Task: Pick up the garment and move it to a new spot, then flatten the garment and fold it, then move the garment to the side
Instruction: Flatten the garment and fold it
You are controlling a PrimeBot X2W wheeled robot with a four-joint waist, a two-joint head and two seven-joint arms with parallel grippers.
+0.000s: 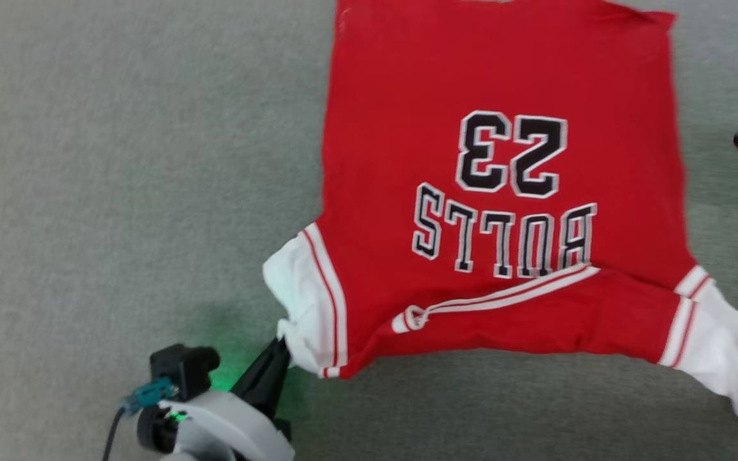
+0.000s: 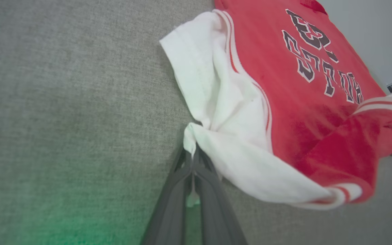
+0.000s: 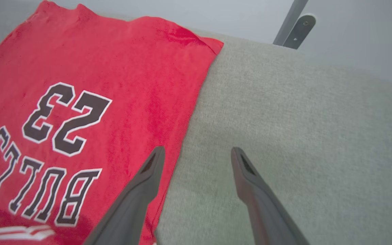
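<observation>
Red garment (image 1: pixel 407 128) lying flat with its lettering up on the grey tabletop (image 1: pixel 119 160), left claw (image 2: pixel 192 154) pinched tight on its white sleeve end (image 1: pixel 298 288), right claw (image 3: pixel 197 151) spread wide, holding nothing, by the garment's opposite edge

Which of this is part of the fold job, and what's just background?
In the job:
- garment, red jersey spread print-up
- left gripper, jaws shut on its white sleeve end
- right gripper, jaws open at the garment's side edge, holding nothing

Just there:
- grey fabric surface under it all
- metal bracket beyond the far edge
</observation>
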